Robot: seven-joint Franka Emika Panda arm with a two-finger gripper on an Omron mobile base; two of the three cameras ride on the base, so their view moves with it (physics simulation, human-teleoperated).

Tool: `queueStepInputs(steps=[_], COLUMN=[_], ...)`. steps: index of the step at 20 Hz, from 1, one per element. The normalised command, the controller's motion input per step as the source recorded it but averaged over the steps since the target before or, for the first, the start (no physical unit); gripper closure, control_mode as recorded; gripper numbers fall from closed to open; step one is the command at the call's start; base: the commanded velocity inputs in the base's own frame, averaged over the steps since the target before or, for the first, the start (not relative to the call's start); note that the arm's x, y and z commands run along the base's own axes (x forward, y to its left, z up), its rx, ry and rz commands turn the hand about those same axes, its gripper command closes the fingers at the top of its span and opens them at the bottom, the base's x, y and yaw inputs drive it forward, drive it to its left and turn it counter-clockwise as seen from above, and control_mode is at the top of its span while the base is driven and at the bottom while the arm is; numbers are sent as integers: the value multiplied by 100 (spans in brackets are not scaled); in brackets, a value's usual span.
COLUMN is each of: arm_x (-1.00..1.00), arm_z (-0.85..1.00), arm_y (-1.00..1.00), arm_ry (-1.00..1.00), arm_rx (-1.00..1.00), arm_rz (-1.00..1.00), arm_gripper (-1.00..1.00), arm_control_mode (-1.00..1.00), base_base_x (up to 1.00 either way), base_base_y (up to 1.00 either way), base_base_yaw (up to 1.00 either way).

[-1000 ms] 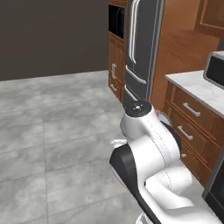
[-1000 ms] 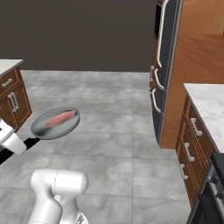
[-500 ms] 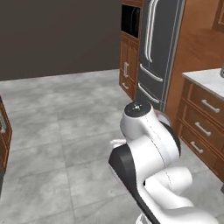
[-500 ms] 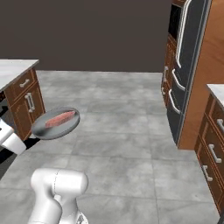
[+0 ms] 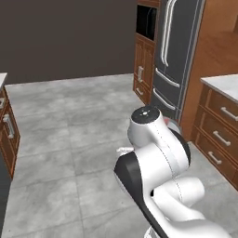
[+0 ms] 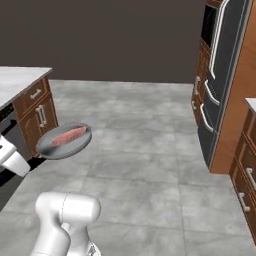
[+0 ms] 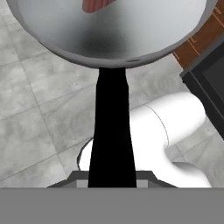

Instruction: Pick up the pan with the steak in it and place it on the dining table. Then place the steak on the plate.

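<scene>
The pan [image 6: 64,141] hangs level in the air over the kitchen floor, straight above the white joint of my arm in the right base view, with the pinkish-red steak [image 6: 68,135] lying in its bowl. My gripper [image 6: 22,162] comes in from the left edge and is shut on the pan's black handle. In the hand view the handle [image 7: 111,127] runs straight up from my gripper [image 7: 111,177] to the grey pan [image 7: 109,35], and one end of the steak [image 7: 97,4] shows at the top edge. The dining table and the plate are out of view.
A tall dark fridge [image 6: 225,75] [image 5: 179,51] stands between wooden cabinets on the right. A white-topped counter with wooden drawers [image 6: 25,87] is on the left, and another counter corner [image 5: 223,86] is at the right. Grey floor tiles lie ahead.
The whole scene has slid sideways in both base views, so the base has moved. The pan with the steak keeps its place in my shut gripper.
</scene>
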Motion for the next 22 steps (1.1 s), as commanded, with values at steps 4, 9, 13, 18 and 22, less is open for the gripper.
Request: queueStepInputs(steps=[4,9,13,18,22], arm_x=[0,0,0,0,0], arm_z=[0,0,0,0,0], arm_y=[0,0,0,0,0], arm_ry=[0,0,0,0,0], arm_rx=[0,0,0,0,0], arm_rz=[0,0,0,0,0], arm_gripper=[100,100,100,100,100], arm_control_mode=[100,100,100,100,100], base_base_x=[-23,-18,-18,-19,-16], base_base_y=[0,0,0,0,0], base_base_yaw=[45,47,47,47,46])
